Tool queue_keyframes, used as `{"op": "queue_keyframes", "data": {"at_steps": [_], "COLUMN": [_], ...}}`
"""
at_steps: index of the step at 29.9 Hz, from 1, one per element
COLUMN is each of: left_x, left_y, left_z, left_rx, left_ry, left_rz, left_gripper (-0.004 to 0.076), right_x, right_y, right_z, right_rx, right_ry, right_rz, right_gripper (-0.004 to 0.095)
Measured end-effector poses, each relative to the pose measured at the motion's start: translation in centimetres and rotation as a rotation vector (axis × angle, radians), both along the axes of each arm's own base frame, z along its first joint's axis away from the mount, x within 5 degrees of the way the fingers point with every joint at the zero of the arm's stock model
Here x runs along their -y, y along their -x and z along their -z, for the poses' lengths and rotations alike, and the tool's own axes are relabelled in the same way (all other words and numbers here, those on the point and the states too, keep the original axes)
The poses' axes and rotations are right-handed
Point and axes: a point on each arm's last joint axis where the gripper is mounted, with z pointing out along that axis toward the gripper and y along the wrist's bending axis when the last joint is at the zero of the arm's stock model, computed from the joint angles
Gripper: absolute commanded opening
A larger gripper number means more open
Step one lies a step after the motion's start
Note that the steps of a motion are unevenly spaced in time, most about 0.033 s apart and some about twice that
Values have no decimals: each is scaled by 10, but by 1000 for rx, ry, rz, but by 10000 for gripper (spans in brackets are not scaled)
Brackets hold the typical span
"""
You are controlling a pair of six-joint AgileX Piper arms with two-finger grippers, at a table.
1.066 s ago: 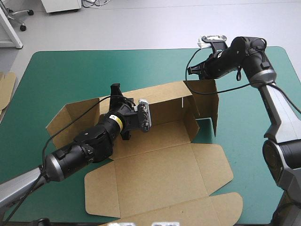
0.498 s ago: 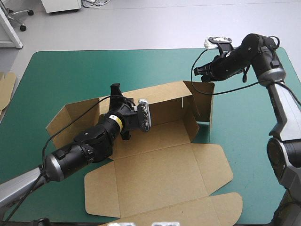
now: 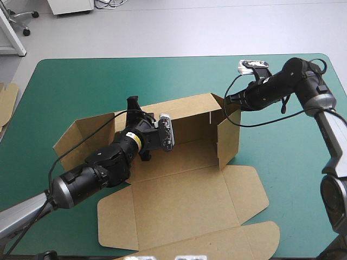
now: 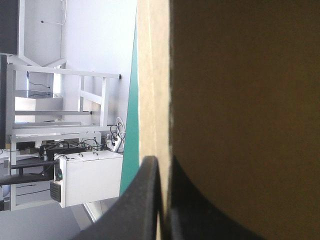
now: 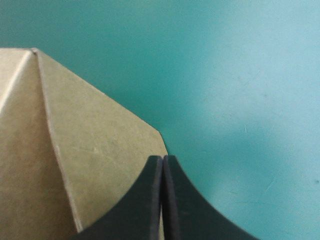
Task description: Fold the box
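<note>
The brown box [image 3: 179,195] lies in the middle of the teal-green table, its back wall [image 3: 184,111] raised and its lid flat toward the near edge. My left gripper [image 3: 133,105] is shut on the top edge of the back wall; in the left wrist view the board [image 4: 240,100] passes between its all-but-shut gripper [image 4: 165,200]. My right gripper [image 3: 230,99] is shut, its tip against the upper corner of the right end flap [image 3: 227,138], which stands upright across the box's right end. In the right wrist view the shut gripper [image 5: 163,185] lies over that flap [image 5: 90,150].
The box's left end flaps [image 3: 73,138] are splayed out to the left. An edge of more brown board [image 3: 6,103] shows at the table's left edge. Bare teal-green cover [image 3: 108,81] stretches behind the box and to its right [image 3: 287,162].
My right gripper has come a little nearer. The right end flap has turned inward from pointing outward to standing across the box's end. The left arm has held still.
</note>
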Motion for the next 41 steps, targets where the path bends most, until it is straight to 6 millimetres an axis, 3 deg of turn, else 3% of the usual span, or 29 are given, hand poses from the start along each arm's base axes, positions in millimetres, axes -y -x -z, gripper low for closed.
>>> {"op": "queue_keyframes", "data": {"at_steps": [5,16,21,28,31,38,41], "left_x": [0,0,0,0,0,0,0], "left_y": [0,0,0,0,0,0,0], "left_z": [0,0,0,0,0,0,0], "left_rx": [-4,-6,-6,-6,-6,-6,-6], "left_ry": [13,18,19,19,19,20,23], "left_rz": [-7,-9,-10,-10,-10,-8,-7], "left_gripper": [-14,-14,-14,-14,-14,-14,-14], "right_x": [0,2,2,-2,-3,-5,-5], "right_y": [15,54,76,90,93,97,96], "right_z": [1,24,23,37,36,34,33], "right_rx": [57,203,287,324,340,343,349], "right_ry": [-16,-34,-48,-66,-61,-79,-77], "right_rz": [-27,-80,-124,-238,-283,-312,-307], "right_gripper": [-34,-34,-34,-3,112,597,649]}}
